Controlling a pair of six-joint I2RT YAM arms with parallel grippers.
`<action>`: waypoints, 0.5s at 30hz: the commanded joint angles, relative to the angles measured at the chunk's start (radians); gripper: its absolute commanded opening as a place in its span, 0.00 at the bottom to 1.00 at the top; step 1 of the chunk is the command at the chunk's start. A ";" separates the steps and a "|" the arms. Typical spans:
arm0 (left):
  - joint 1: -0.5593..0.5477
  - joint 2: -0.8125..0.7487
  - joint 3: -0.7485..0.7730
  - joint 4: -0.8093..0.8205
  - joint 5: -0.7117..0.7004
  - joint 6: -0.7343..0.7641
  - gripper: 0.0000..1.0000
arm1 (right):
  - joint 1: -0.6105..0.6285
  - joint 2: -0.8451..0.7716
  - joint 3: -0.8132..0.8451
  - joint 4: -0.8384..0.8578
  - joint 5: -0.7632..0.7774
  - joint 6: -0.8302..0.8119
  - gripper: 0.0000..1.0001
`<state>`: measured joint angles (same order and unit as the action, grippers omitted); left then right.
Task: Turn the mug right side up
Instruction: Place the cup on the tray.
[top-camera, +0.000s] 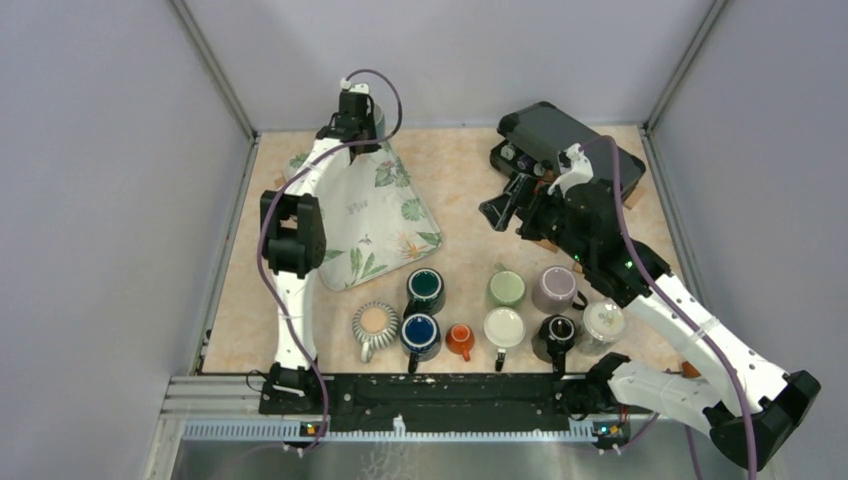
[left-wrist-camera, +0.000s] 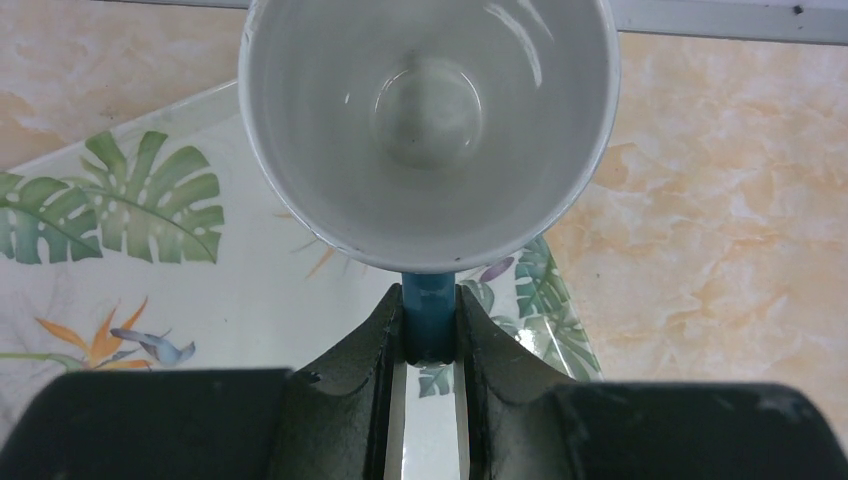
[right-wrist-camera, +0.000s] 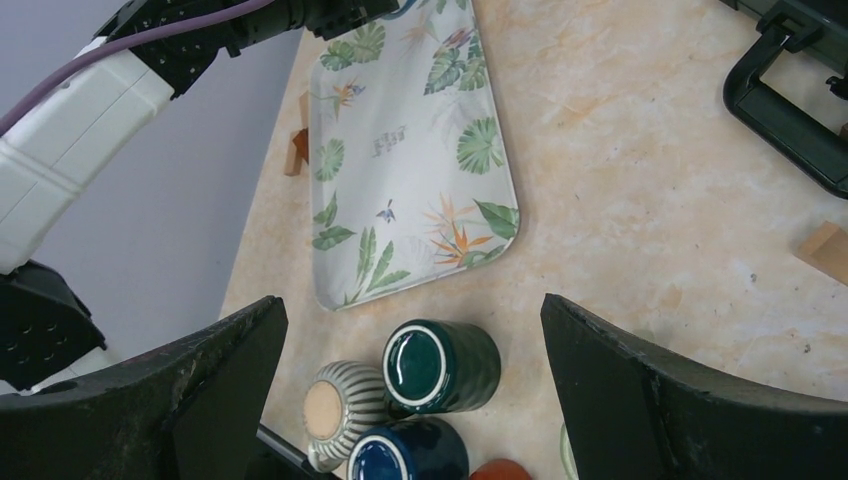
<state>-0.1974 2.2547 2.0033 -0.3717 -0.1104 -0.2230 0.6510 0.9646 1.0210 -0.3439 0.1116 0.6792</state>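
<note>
**Mug set-down, left arm**

Left gripper (left-wrist-camera: 430, 335) pinched narrow on the mug's (left-wrist-camera: 430, 120) blue handle (left-wrist-camera: 430, 315). Mouth faces back at the gripper, mug over the far corner of the tray (left-wrist-camera: 120, 300). Level the base, lower till it sits flat, then release. Right gripper (right-wrist-camera: 412, 308) wide, empty, well apart

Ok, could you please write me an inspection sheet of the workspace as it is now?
Surface: beige marbled table, no spill seen.
Job's things: white mug held by its blue handle over the leaf-print tray.
Clutter: other mugs near the arm bases, e.g. dark green mug; black appliance at the back.
End effectors: left end effector shut on the handle; right end effector open, empty.
Cables: purple cable along each arm.
Surroundings: grey walls.
</note>
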 joint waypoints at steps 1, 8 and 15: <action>0.014 0.014 0.101 -0.004 -0.007 0.034 0.00 | -0.005 -0.017 0.012 0.009 0.001 -0.015 0.99; 0.032 0.070 0.178 -0.047 0.027 0.030 0.00 | -0.005 -0.003 0.002 0.027 -0.025 -0.006 0.99; 0.037 0.106 0.233 -0.075 0.028 0.019 0.00 | -0.005 0.001 0.002 0.032 -0.039 -0.001 0.99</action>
<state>-0.1673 2.3745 2.1578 -0.4973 -0.0898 -0.2070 0.6510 0.9646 1.0210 -0.3435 0.0891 0.6807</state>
